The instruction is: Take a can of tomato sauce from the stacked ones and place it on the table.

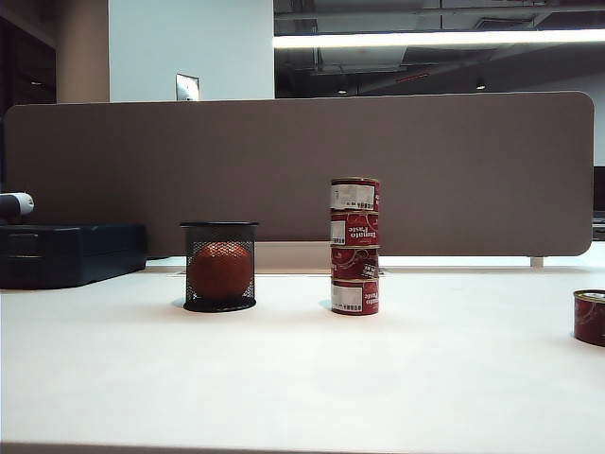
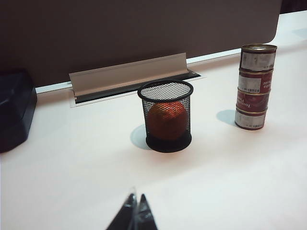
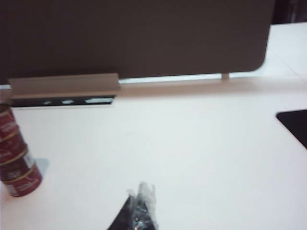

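Note:
Several red tomato paste tins stand as the stacked ones [image 1: 354, 246] in one upright column at the middle of the white table [image 1: 302, 378]; the column also shows in the left wrist view [image 2: 256, 86] and the right wrist view [image 3: 17, 158]. One more can of tomato sauce [image 1: 589, 317] stands alone on the table at the far right edge. My left gripper [image 2: 135, 197] is shut and empty, hovering well short of the column. My right gripper [image 3: 141, 191], blurred, is nearly shut with a thin whitish thing in it, away from the tins. Neither gripper shows in the exterior view.
A black wire-mesh cup [image 1: 219, 265] holding an orange-red ball [image 2: 166, 119] stands left of the column. A brown-grey divider panel [image 1: 302, 170] closes off the back. A dark box [image 1: 66, 253] lies at the far left, and a black mat [image 3: 295, 125] lies at the right.

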Robot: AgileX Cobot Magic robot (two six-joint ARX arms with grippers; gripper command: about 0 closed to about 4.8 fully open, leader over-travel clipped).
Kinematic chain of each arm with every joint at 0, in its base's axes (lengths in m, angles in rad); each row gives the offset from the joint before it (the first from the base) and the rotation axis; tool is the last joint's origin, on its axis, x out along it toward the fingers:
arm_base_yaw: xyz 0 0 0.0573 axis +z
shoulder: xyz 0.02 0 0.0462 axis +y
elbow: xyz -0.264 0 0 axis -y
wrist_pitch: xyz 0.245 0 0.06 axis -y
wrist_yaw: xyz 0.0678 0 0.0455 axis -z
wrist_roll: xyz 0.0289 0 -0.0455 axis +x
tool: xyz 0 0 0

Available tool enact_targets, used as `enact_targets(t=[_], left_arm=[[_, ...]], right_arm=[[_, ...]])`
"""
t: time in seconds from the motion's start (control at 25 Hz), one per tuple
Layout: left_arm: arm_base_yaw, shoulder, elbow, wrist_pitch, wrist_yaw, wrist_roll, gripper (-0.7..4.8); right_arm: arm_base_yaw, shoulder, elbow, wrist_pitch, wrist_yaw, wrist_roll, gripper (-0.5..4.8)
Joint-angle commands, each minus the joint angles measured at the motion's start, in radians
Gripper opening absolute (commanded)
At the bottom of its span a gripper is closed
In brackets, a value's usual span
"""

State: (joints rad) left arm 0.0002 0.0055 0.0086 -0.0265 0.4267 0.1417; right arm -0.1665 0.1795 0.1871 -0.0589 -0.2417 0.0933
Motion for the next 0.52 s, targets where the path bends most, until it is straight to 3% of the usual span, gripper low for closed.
enact_targets(t=[0.04,0.52], left_arm=[[0.001,0.001,0.002,0.014,-0.005,0.000,-0.06],[0.001,0.001,0.002,0.040,-0.188,0.004,-0.06]], right_arm=[[0.001,0.000,-0.018,0.014,0.089,-0.020,-0.06],[0.001,-0.167,-0.103,0.003,0.132,-0.043,-0.06]])
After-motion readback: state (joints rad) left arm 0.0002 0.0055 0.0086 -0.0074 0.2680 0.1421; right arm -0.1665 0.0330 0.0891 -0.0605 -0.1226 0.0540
